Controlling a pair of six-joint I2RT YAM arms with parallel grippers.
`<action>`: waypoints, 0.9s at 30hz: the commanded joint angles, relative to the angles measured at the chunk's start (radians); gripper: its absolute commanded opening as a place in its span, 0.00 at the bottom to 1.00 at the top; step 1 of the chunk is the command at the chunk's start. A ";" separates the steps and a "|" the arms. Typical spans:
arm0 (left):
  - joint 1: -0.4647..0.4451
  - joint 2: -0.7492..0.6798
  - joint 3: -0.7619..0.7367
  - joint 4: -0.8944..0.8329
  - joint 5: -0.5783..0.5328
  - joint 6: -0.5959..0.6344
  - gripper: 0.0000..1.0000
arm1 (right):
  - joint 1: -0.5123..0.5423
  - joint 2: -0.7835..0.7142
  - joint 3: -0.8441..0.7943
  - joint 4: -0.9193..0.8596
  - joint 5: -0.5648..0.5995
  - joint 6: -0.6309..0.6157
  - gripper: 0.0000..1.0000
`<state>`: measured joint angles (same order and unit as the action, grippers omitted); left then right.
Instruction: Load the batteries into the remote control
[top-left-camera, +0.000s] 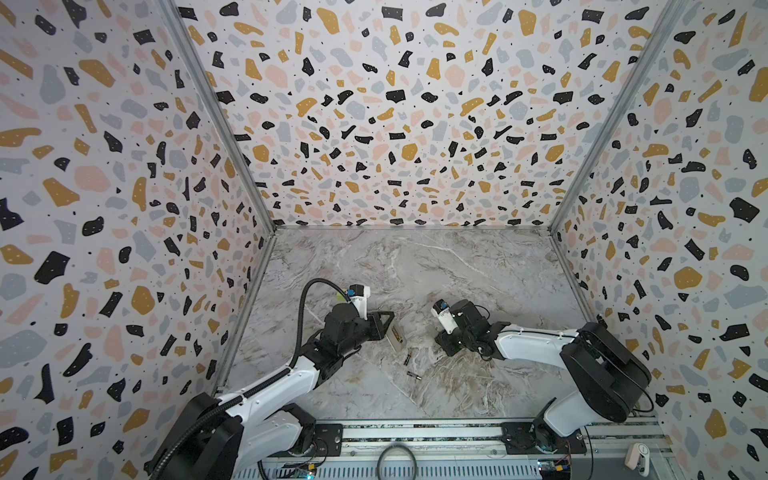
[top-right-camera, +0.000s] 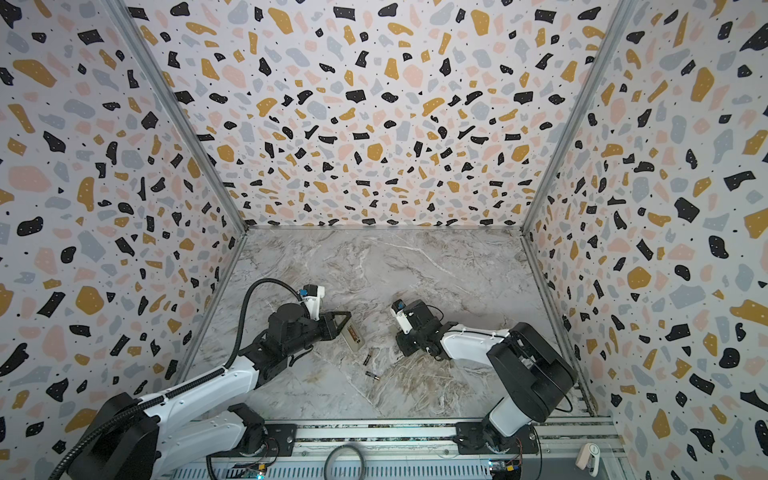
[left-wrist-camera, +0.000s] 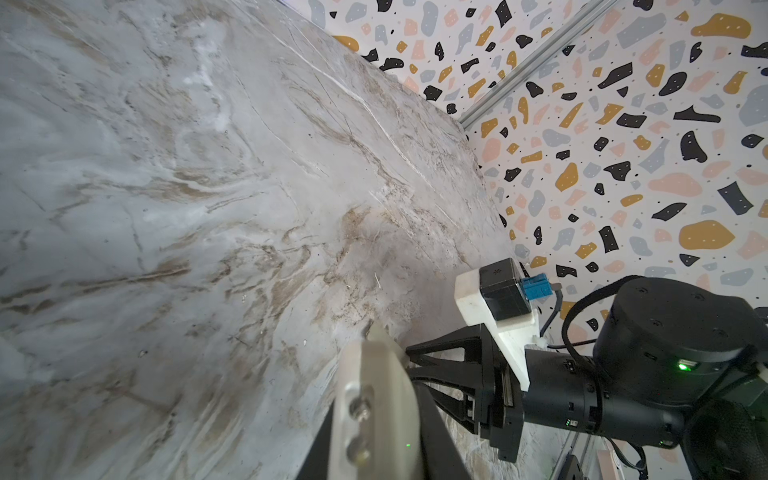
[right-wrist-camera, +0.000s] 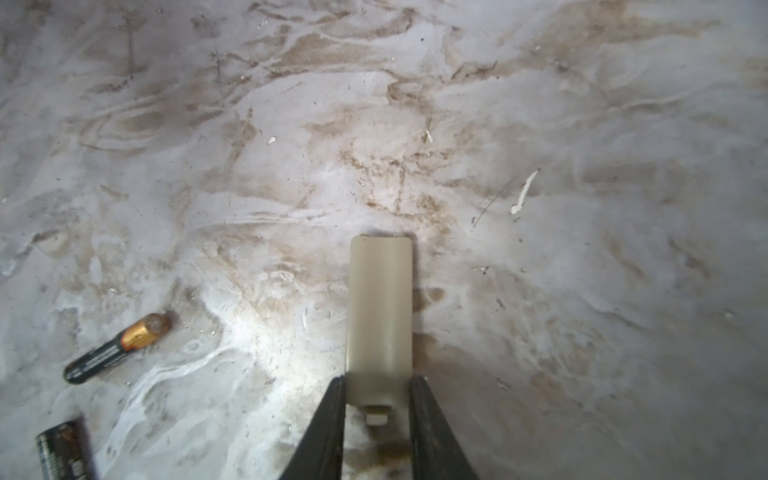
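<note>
Now we are clamping the remote control (top-left-camera: 397, 337) in our left gripper (top-left-camera: 388, 326), whose jaws are closed on one end of it, its opened back facing up. Our right gripper (right-wrist-camera: 378, 382) is pointing down at the table (top-left-camera: 457, 270) with a beige cover (right-wrist-camera: 380, 307) sitting between its jaws; we cannot tell whether they are pinching it. Loose on the table, near the remote control, one battery (right-wrist-camera: 116, 349) and another battery (right-wrist-camera: 62, 453) are lying slightly apart.
</note>
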<state>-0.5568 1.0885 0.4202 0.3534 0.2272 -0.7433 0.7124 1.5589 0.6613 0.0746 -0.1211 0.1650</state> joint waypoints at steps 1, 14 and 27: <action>0.006 -0.017 -0.011 0.059 0.009 0.016 0.00 | -0.004 -0.008 0.017 -0.030 0.016 -0.009 0.37; 0.024 -0.060 -0.033 0.029 0.026 0.022 0.00 | 0.076 -0.175 0.023 -0.132 0.039 -0.016 0.56; 0.113 -0.143 -0.115 0.085 0.198 -0.018 0.00 | 0.310 -0.201 -0.024 -0.099 -0.006 -0.023 0.50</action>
<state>-0.4633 0.9653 0.3237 0.3687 0.3576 -0.7479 1.0031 1.3785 0.6525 -0.0292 -0.1081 0.1543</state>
